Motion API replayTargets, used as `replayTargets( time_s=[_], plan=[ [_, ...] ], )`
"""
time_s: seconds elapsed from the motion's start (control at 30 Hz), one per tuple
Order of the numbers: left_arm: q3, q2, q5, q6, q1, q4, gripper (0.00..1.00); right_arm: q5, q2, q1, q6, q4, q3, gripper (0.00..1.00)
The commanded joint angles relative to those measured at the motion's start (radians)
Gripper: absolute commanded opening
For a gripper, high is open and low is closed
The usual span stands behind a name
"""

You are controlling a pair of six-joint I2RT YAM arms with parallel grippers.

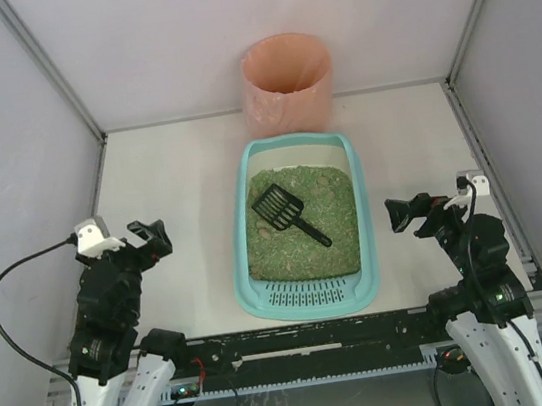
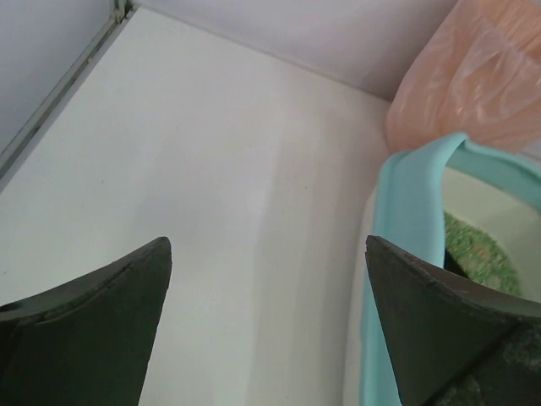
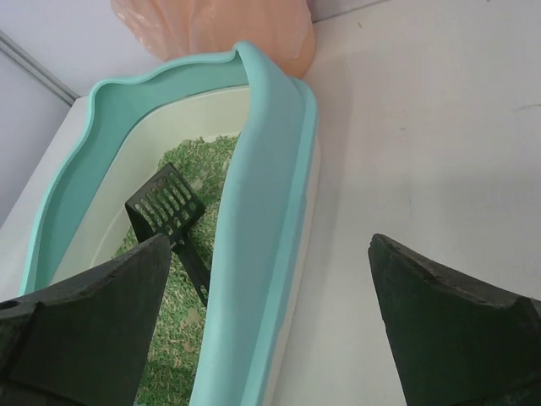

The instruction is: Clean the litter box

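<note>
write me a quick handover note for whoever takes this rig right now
Left gripper: jaws open, empty, left of the litter box.
Right gripper: jaws open, empty, right of it.
Black scoop lies on the granules inside the box; pink-orange bin stands just behind it by the far wall.
Done: nothing visible yet.
Left: probably grasp the scoop, sift the granules, tip waste into the bin.
</note>
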Motion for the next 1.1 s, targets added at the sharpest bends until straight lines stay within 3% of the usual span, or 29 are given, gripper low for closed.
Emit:
replayTargets(
  time_s=[0.0, 0.57, 0.8, 0.93, 1.07],
  plan=[
    [-0.005, -0.01, -0.02, 0.06, -0.001, -0.114, 1.0, -0.027, -0.014, -0.01, -0.024, 0.062, -0.001, 1.0],
    [-0.006, -0.037, -0.088, 0.027, -0.003, -0.123, 1.0, -0.038, 0.028, -0.01, -0.022, 0.056, 0.011, 1.0],
    [-0.004, -0.003, -0.059, 0.032, -0.003, -0.116, 1.0, -0.203, 0.193, 0.005, 0.027, 0.03, 0.092, 1.0],
    [-0.006, -0.008, -0.054, 0.032, -0.003, -0.114, 1.0, -0.117, 0.305, 0.128, 0.011, -0.019, 0.161, 1.0],
    [-0.007, -0.007, -0.043, 0.034, -0.002, -0.113, 1.0, 0.139, 0.449, 0.423, -0.052, -0.068, 0.261, 1.0]
  ],
)
